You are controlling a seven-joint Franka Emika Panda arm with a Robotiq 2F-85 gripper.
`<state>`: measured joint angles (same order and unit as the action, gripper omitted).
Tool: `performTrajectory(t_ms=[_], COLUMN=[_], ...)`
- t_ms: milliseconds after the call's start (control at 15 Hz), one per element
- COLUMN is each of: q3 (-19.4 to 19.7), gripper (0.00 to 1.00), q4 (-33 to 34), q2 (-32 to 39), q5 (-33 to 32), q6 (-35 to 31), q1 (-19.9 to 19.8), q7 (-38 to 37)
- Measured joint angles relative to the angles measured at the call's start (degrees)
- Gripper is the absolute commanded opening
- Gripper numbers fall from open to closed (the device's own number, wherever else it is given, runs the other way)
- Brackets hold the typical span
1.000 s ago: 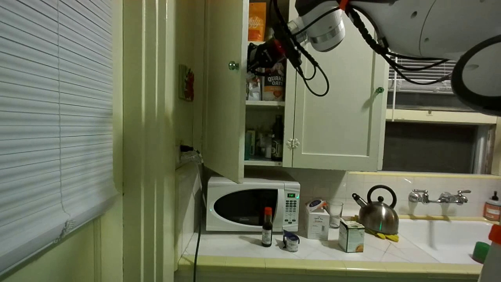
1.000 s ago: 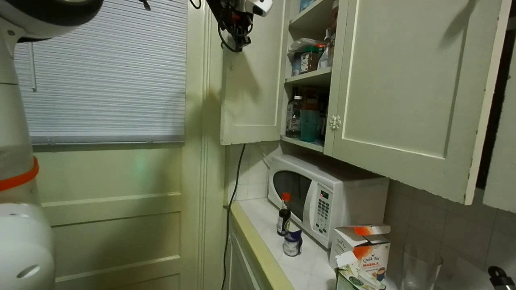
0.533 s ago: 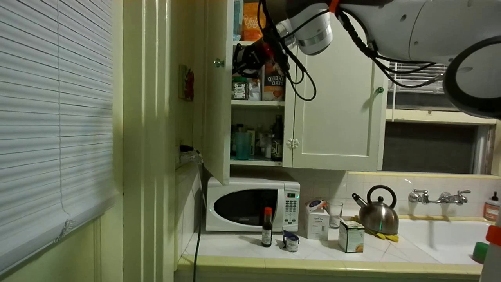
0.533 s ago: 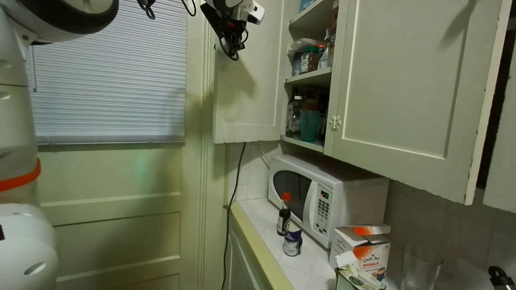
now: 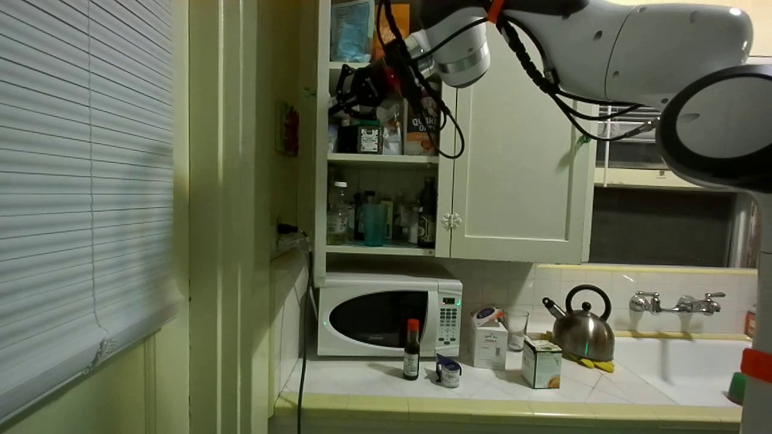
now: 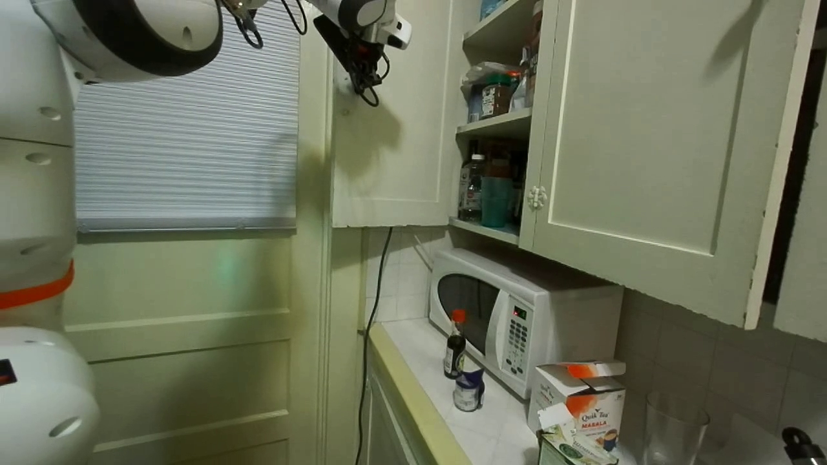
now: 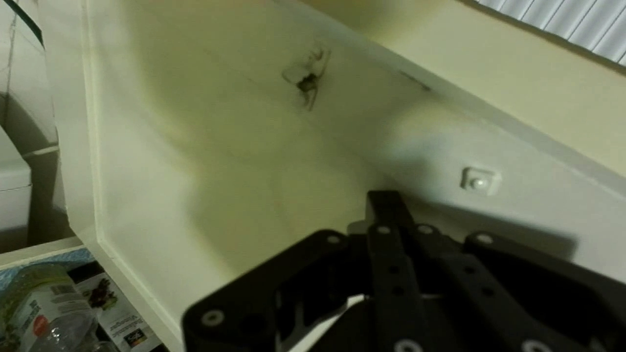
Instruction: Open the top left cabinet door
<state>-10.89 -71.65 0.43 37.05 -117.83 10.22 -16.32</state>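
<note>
The jaws are pressed together with nothing between them, their tips at the inner face of the top left cabinet door (image 6: 417, 174); in the wrist view they lie against the panel or just off it, and I cannot tell which. Held closed like that, they probably serve as a blunt pusher, needing no grip on the knob (image 5: 309, 92), which sits on the outer face.

The arm (image 5: 654, 54) reaches across high above the microwave (image 5: 377, 316), presumably so the push comes from inside and drives the door outward. The door stands wide open over the end of the microwave away from its keypad (image 5: 448, 323), almost edge-on in an exterior view; I judge the task all but done.

Above the microwave, the shelves (image 5: 386, 160) carry a blue-green cup (image 5: 374, 224) and an oats container (image 5: 419, 143), set inside and likely clear of the swing. On the counter (image 5: 603, 392), a red-capped bottle (image 5: 411, 355) and a small jar (image 5: 450, 376) stand in front of the microwave, lower than the door's bottom edge, so it should pass over them.
</note>
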Motion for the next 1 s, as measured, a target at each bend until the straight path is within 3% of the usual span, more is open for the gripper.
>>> performTrajectory(t_ms=[533, 733, 800, 1000], q3=[-1.5, -1.3, -1.0, 0.6], gripper=[0.00, 0.00, 0.26, 0.40], q4=[4.3, 4.8, 4.8, 5.0], q2=[3.8, 3.9, 3.8, 1.7], q5=[-0.1, -7.0, -10.6, -19.7], q6=[0.3, 1.6, 2.3, 6.3], q1=[0.7, 0.7, 0.7, 0.0], q7=[0.9, -2.0, -3.2, -6.3])
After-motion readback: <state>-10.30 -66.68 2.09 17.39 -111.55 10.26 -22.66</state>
